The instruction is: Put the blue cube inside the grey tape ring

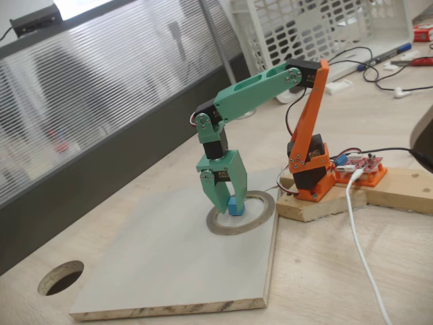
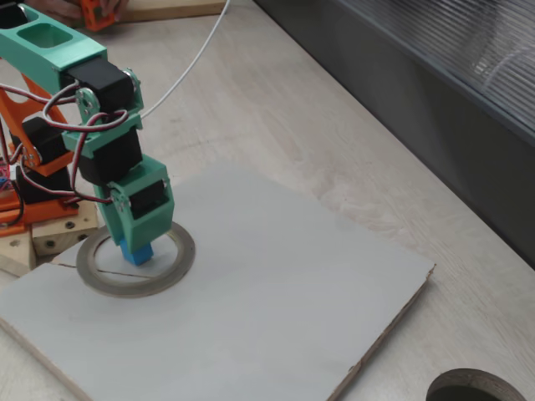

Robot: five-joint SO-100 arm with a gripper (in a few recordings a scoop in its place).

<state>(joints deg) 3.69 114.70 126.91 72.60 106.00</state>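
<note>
The blue cube [image 1: 235,207] [image 2: 136,251] sits between the tips of my green gripper [image 1: 229,205] [image 2: 132,244], which points straight down and is shut on it. The cube hangs low within the hollow of the grey tape ring [image 1: 260,218] [image 2: 173,269], near the ring's centre in a fixed view [image 1: 216,220]. I cannot tell whether the cube touches the board. The ring lies flat on the grey board [image 1: 169,271] [image 2: 267,317], close to the arm's orange base [image 1: 311,169].
A dark round hole [image 1: 61,277] [image 2: 476,388] is cut through the tabletop beyond the board's corner. The arm's base stands on a wooden block [image 1: 352,196], and a white cable [image 1: 362,257] runs past it. A white basket [image 1: 318,27] stands behind it.
</note>
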